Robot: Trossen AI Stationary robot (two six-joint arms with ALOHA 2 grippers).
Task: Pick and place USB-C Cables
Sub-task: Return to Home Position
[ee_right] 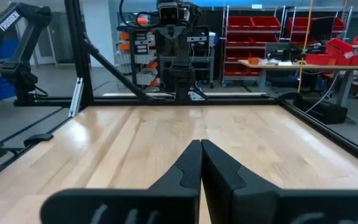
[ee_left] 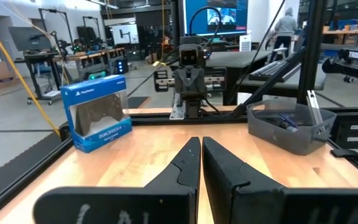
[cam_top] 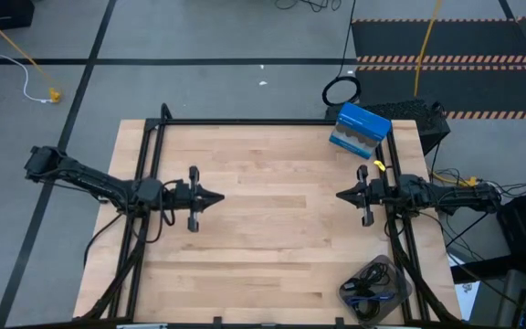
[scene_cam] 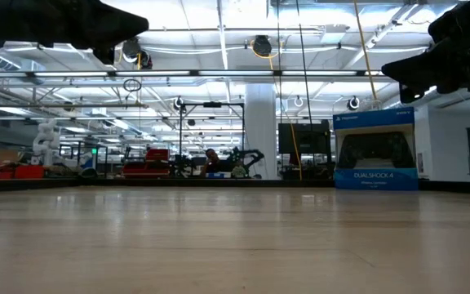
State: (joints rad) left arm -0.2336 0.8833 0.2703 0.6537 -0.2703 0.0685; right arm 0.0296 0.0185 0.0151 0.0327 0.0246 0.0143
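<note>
The cables [cam_top: 369,291] lie in the bin [cam_top: 400,274] at a corner of the table [cam_top: 272,247] on the right arm's side. The left gripper [cam_top: 219,196] and right gripper [cam_top: 341,195] hover empty with fingers pressed together, tips facing each other. The blue box [scene_cam: 375,151] reads "PlayStation" and "DUALSHOCK 4".

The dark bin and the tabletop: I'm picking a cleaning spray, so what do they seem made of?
The dark grey open-topped bin looks like moulded plastic, matt, with thin rounded walls. The pale rectangular tabletop looks like wood, likely sealed: joined strips with grain and a soft sheen.
</note>
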